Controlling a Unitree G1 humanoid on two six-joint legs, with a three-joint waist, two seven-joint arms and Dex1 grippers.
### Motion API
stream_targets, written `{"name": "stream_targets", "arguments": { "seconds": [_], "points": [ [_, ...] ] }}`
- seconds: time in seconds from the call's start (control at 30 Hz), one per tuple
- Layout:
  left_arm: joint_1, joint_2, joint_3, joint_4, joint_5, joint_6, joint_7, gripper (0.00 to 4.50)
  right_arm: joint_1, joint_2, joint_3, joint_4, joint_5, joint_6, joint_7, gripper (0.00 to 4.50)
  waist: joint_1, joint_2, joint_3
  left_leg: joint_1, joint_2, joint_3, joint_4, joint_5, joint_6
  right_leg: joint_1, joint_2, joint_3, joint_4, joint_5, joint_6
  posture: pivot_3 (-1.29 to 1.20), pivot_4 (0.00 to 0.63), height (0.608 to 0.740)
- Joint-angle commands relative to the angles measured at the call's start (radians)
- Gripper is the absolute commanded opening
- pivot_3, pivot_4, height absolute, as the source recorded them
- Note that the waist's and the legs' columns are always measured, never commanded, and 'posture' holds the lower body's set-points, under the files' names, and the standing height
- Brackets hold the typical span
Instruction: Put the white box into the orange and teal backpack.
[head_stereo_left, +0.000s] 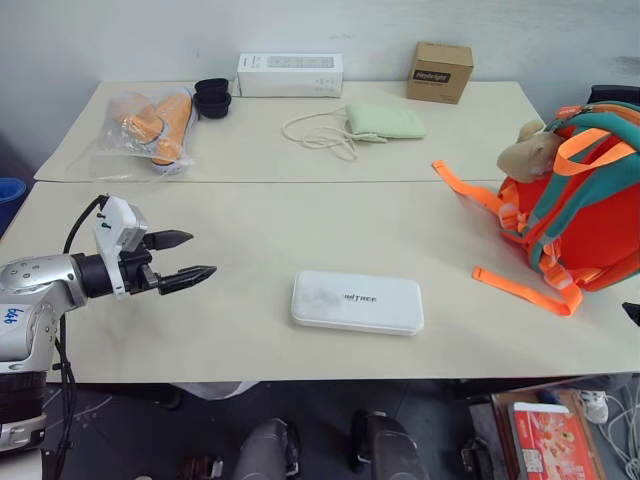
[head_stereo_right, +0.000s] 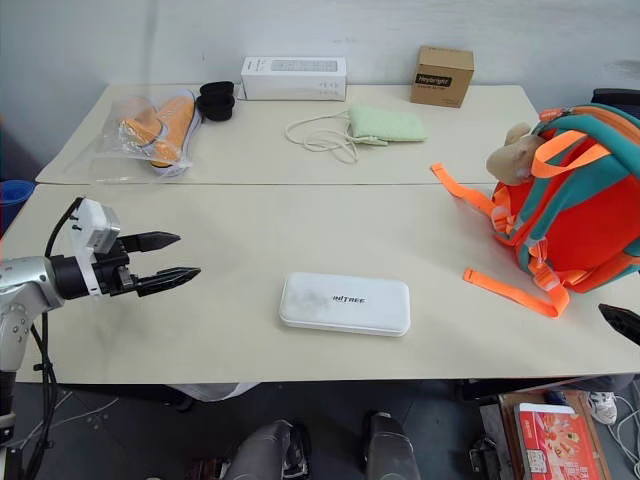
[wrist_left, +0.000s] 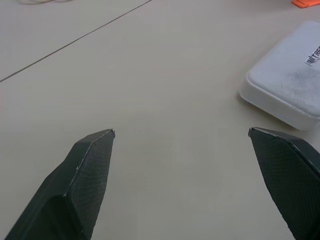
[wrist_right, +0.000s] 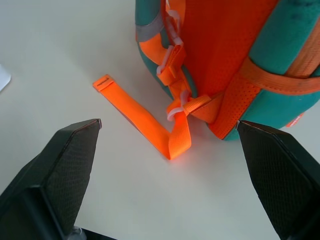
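The white box (head_stereo_left: 357, 302) lies flat near the table's (head_stereo_left: 250, 215) front edge, lettering up, free of any grip; the grey print appears to read "UNITREE". The left gripper (head_stereo_left: 184, 258) hovers to its left with fingers spread, likely lined up for an approach from the side. The orange and teal backpack (head_stereo_left: 585, 200) stands at the right, straps trailing over the tabletop; the right gripper (wrist_right: 167, 131) faces its lower part, fingers wide apart, holding nothing. The brown cardboard box (head_stereo_left: 439, 71) at the back carries a label too small to read.
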Motion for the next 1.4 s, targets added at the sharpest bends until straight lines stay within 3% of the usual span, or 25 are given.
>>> {"name": "stream_targets", "arguments": {
  "seconds": [0.03, 0.4, 0.57, 0.63, 0.83, 1.03, 1.13, 1.4],
  "points": [
    [0.006, 0.019, 0.022, -0.039, -0.003, -0.021, -0.001, 4.5, 0.015, 0.013, -0.016, -0.045, 0.002, -0.001, 0.012, 4.43, 0.0, 0.0, 0.0, 0.0, 0.0, 0.0, 0.0, 0.0, 0.0, 0.0, 0.0, 0.0, 0.0, 0.0, 0.0, 0.0, 0.15, 0.74],
    [-0.014, 0.026, 0.015, -0.049, 0.007, 0.004, 0.032, 4.5, -0.01, 0.009, -0.003, -0.09, -0.003, 0.03, -0.027, 4.43, 0.0, 0.0, 0.0, 0.0, 0.0, 0.0, 0.0, 0.0, 0.0, 0.0, -0.001, 0.002, 0.0, 0.0, 0.0, 0.0, 0.15, 0.74],
    [-0.054, 0.027, -0.058, -0.069, 0.06, -0.015, 0.037, 4.5, -0.076, -0.014, 0.059, -0.15, 0.028, 0.052, -0.027, 4.43, 0.0, 0.0, 0.0, 0.0, 0.0, 0.0, 0.0, 0.0, 0.0, 0.0, -0.001, 0.002, 0.0, 0.0, 0.0, 0.0, 0.15, 0.74],
    [-0.055, 0.017, -0.096, -0.109, 0.062, -0.006, 0.032, 4.5, -0.102, -0.015, 0.112, -0.194, 0.044, 0.07, -0.021, 4.05, -0.001, 0.0, 0.0, 0.0, 0.0, 0.0, 0.0, 0.0, 0.0, 0.0, -0.001, 0.002, 0.0, 0.0, 0.0, 0.0, 0.15, 0.74],
    [-0.068, -0.034, -0.221, -0.172, 0.098, -0.011, 0.048, 2.68, -0.166, -0.063, 0.32, -0.271, 0.036, 0.058, 0.06, 2.12, 0.0, 0.0, 0.0, 0.0, 0.0, 0.0, 0.0, 0.0, -0.001, 0.0, 0.0, 0.002, 0.0, 0.0, 0.0, 0.0, 0.15, 0.74],
    [-0.066, -0.026, -0.339, -0.196, 0.136, -0.016, -0.007, 0.81, -0.34, -0.061, 0.592, -0.229, -0.018, 0.009, 0.101, 0.13, -0.001, 0.0, 0.0, 0.0, 0.0, 0.0, 0.001, 0.0, 0.0, -0.001, 0.0, 0.001, 0.002, 0.0, 0.0, 0.0, 0.15, 0.74],
    [-0.091, -0.063, -0.391, -0.153, 0.18, -0.038, 0.008, 0.02, -0.404, -0.039, 0.709, -0.189, -0.063, -0.026, 0.119, 0.0, 0.0, 0.0, 0.0, 0.0, 0.0, 0.0, 0.001, 0.003, 0.004, -0.001, 0.0, -0.001, 0.002, 0.0, -0.001, 0.0, 0.15, 0.74],
    [-0.169, -0.17, -0.488, -0.068, 0.266, -0.074, 0.031, 0.02, -0.603, 0.026, 0.934, -0.018, -0.238, -0.111, 0.095, 0.0, 0.0, 0.0, 0.0, -0.003, 0.0, 0.0, 0.008, 0.002, 0.006, -0.001, -0.001, -0.003, 0.004, 0.0, 0.0, 0.0, 0.15, 0.74]
  ]
}}
